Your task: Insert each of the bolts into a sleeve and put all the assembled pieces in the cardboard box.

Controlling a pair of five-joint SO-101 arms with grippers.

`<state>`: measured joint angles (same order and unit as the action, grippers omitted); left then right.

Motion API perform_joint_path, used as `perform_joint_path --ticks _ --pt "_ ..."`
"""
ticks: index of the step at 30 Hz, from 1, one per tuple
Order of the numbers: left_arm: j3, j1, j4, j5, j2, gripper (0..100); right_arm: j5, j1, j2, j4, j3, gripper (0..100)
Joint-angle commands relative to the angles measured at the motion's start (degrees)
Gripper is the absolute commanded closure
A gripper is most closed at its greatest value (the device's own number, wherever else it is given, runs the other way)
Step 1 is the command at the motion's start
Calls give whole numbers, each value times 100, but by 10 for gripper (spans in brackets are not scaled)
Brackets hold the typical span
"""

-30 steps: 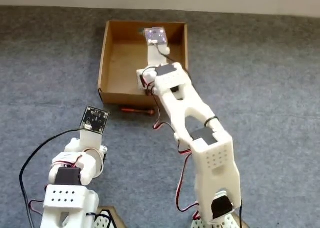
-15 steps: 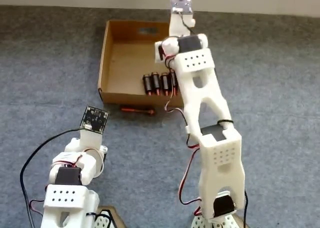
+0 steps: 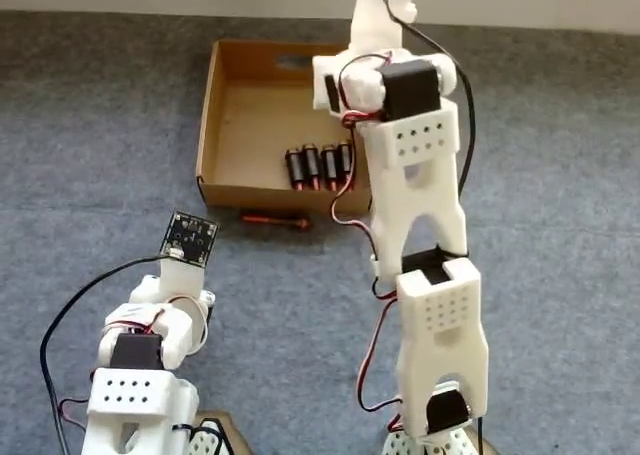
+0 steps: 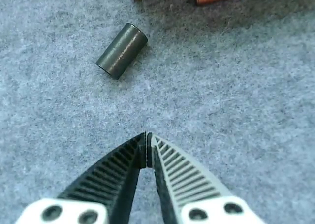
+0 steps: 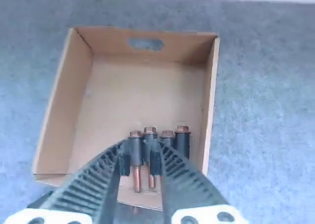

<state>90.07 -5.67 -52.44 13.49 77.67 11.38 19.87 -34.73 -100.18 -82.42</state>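
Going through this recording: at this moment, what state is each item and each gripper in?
cardboard box: upright, open-topped, partly filled.
assembled pieces: four, bolts in sleeves, lying side by side in the box.
loose bolt: lying on the carpet just outside the box, no sleeve on it.
sleeve: lying on its side on the carpet, no bolt sticking out.
left gripper: shut, holding nothing.
right gripper: nearly shut, holding nothing, above the box.

Four sleeved bolts (image 3: 320, 165) in cardboard box (image 3: 209, 125)
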Motion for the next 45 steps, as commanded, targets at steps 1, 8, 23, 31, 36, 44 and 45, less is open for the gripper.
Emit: perform_joint_path --ticks 1,8,23,31,36,44,45 --pt "-13 -22 97 -9 66 966 -44 31 127 -110 -259 933" --pt "-13 -22 97 -9 66 966 -53 400 1569 -101 1182 933" --pt "-66 -57 53 -9 75 966 -510 857 6387 2369 9807 933" --pt "-1640 -1692 -1415 967 66 965 -501 1165 7679 4505 12787 923" --pt "-2018 -3574 -1451 1714 22 965 -501 1903 7679 5288 13332 847" --pt "-1982 -5147 -1116 2022 57 965 457 2853 7486 6545 13367 847" --pt "-1982 -5235 -1002 2022 40 965 536 2949 7354 6615 13349 847"
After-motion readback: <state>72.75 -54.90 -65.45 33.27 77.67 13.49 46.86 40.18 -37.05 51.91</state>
